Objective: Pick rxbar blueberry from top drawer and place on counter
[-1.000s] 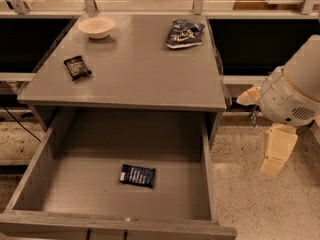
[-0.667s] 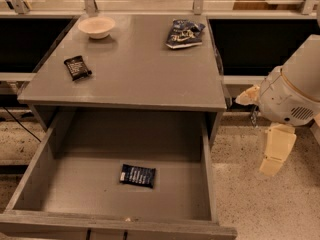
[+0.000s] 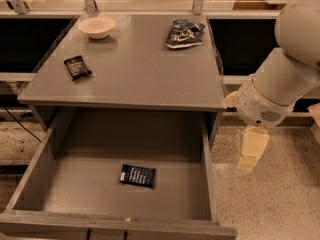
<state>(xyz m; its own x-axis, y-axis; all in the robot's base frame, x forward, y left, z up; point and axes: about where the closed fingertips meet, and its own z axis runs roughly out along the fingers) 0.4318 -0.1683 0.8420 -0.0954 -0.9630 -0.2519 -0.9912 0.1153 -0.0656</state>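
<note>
The rxbar blueberry (image 3: 137, 175), a small navy wrapper with white lettering, lies flat on the floor of the open top drawer (image 3: 60, 184), near the middle. The counter (image 3: 135, 69) is the grey tabletop above the drawer. My gripper (image 3: 252, 150) hangs off the white arm to the right of the drawer, outside its right wall, over the speckled floor and apart from the bar. It holds nothing that I can see.
On the counter are a black bar wrapper (image 3: 77, 67) at the left, a pale bowl (image 3: 97, 26) at the back left and a blue-and-white snack bag (image 3: 184, 33) at the back right. The drawer's right wall (image 3: 209, 169) stands between gripper and bar.
The arm and gripper have moved left, closer to the drawer's right side. The bar and the things on the counter have not moved.
</note>
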